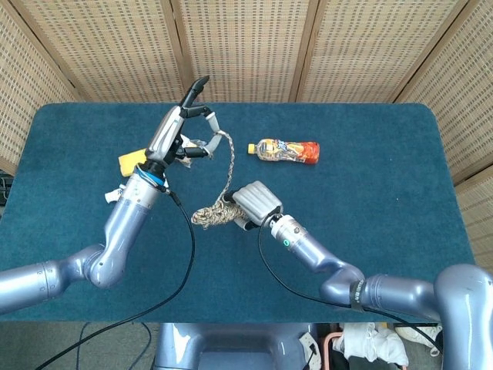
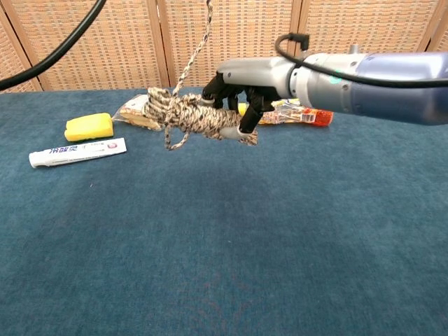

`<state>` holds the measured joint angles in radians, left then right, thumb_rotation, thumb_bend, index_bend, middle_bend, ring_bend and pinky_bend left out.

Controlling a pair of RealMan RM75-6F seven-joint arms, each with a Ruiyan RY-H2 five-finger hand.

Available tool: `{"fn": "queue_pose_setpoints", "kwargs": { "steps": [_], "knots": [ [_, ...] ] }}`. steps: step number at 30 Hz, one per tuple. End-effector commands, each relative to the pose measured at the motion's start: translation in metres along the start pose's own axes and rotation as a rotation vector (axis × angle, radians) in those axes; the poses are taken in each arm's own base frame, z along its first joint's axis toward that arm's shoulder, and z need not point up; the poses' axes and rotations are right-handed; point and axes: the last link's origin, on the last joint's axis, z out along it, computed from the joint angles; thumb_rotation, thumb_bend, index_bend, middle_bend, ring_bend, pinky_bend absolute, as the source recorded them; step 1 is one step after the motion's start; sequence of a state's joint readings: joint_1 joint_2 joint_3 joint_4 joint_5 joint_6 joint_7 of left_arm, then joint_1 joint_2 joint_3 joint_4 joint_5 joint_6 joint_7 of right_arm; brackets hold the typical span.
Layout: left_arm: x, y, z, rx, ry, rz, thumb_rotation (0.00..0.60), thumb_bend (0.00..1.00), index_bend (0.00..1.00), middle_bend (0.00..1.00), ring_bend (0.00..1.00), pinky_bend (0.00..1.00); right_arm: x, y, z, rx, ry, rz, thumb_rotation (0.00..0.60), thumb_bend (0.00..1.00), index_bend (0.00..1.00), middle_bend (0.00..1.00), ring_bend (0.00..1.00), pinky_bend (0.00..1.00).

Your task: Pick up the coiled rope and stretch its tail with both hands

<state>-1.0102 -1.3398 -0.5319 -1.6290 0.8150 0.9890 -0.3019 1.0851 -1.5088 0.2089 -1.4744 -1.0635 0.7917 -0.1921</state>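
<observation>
Right robot hand (image 2: 234, 98) grips the coiled rope (image 2: 192, 119) aloft over the table (image 2: 280, 231), while the left robot hand (image 1: 183, 131) pinches its tail (image 1: 229, 166), which runs in a slack curve up and away from the coil.

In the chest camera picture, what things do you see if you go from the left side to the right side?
Toothpaste tube → yellow sponge → coiled rope → right hand → drink bottle.
</observation>
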Motion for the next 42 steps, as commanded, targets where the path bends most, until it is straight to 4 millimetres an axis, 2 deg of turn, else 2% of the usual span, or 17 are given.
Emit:
{"fn": "queue_pose_setpoints", "kwargs": {
  "steps": [1, 8, 16, 17, 20, 24, 34, 42],
  "knots": [
    [0.007, -0.021, 0.014, 0.068, 0.030, -0.034, 0.600, 0.83, 0.88, 0.00, 0.00, 0.00, 0.014, 0.014, -0.017, 0.019, 0.032, 0.076, 0.600, 1.00, 0.71, 0.86, 0.66, 0.83],
    [0.029, -0.060, 0.016, 0.150, 0.063, -0.039, 0.600, 0.83, 0.88, 0.00, 0.00, 0.00, 0.037, 0.020, -0.029, 0.038, 0.095, 0.253, 0.600, 1.00, 0.71, 0.86, 0.66, 0.83],
    [0.037, -0.102, 0.001, 0.215, 0.052, -0.012, 0.600, 0.83, 0.88, 0.00, 0.00, 0.00, 0.063, 0.031, -0.032, 0.013, 0.167, 0.374, 0.600, 1.00, 0.71, 0.86, 0.66, 0.83],
    [0.042, -0.120, -0.010, 0.246, 0.047, 0.033, 0.600, 0.83, 0.88, 0.00, 0.00, 0.00, 0.072, 0.038, -0.033, -0.008, 0.195, 0.393, 0.600, 1.00, 0.71, 0.86, 0.66, 0.83],
    [0.053, -0.148, -0.034, 0.252, 0.018, 0.172, 0.600, 0.83, 0.88, 0.00, 0.00, 0.00, 0.087, 0.053, -0.036, -0.062, 0.213, 0.412, 0.600, 1.00, 0.71, 0.86, 0.66, 0.83],
    [0.061, -0.167, -0.058, 0.251, -0.014, 0.276, 0.600, 0.83, 0.88, 0.00, 0.00, 0.00, 0.097, 0.068, -0.039, -0.127, 0.221, 0.388, 0.600, 1.00, 0.71, 0.86, 0.66, 0.83],
    [0.066, -0.193, -0.102, 0.243, -0.081, 0.497, 0.600, 0.83, 0.88, 0.00, 0.00, 0.00, 0.096, 0.084, -0.042, -0.214, 0.218, 0.371, 0.600, 1.00, 0.71, 0.86, 0.66, 0.83],
    [0.066, -0.195, -0.105, 0.243, -0.087, 0.511, 0.600, 0.83, 0.88, 0.00, 0.00, 0.00, 0.092, 0.074, -0.041, -0.198, 0.205, 0.377, 0.600, 1.00, 0.71, 0.86, 0.66, 0.83]
  ]
}}
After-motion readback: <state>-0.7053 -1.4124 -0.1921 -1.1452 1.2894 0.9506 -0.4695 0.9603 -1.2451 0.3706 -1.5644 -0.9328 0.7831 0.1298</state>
